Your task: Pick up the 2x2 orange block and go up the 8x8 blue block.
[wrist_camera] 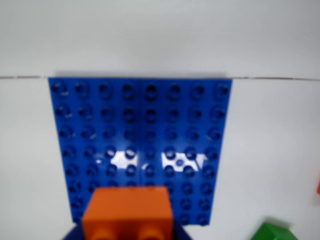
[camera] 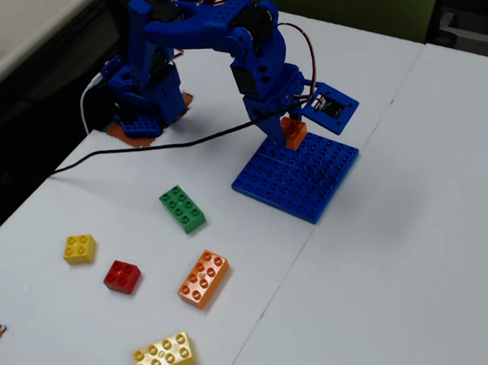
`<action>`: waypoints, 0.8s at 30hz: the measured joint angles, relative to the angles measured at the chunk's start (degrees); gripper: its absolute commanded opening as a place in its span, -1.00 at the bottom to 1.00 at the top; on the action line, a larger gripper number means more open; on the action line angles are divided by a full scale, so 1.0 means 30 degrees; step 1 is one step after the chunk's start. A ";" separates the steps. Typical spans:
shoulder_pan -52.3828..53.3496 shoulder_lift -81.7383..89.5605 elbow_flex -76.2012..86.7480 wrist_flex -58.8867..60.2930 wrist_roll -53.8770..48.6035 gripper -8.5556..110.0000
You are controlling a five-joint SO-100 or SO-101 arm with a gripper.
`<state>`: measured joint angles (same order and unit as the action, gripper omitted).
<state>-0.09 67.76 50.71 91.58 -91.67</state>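
The 2x2 orange block is clamped in my blue gripper, which is shut on it. In the fixed view it hangs over the rear edge of the 8x8 blue block, close to the studs; I cannot tell whether it touches them. In the wrist view the orange block fills the bottom centre between the blue jaw tips of the gripper. The blue baseplate spreads out beyond it, lying flat on the white table.
Loose bricks lie left of the plate in the fixed view: a green one, a yellow square, a red one, a long orange and a long yellow. A black cable crosses the table. The green brick also shows in the wrist view.
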 measured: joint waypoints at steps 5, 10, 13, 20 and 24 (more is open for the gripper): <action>0.0000 0.0000 0.0000 0.0000 0.0000 -0.86; 0.0000 -0.0029 0.0000 0.0000 0.0000 -0.86; 0.0000 -0.0059 -0.0029 0.0000 0.0000 -0.86; 0.0000 -0.0176 -0.0029 0.0000 -0.0117 -0.86; 0.0000 -0.0176 -0.0029 0.0000 -0.0117 -0.86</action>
<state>-0.09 67.24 50.62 91.58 -92.02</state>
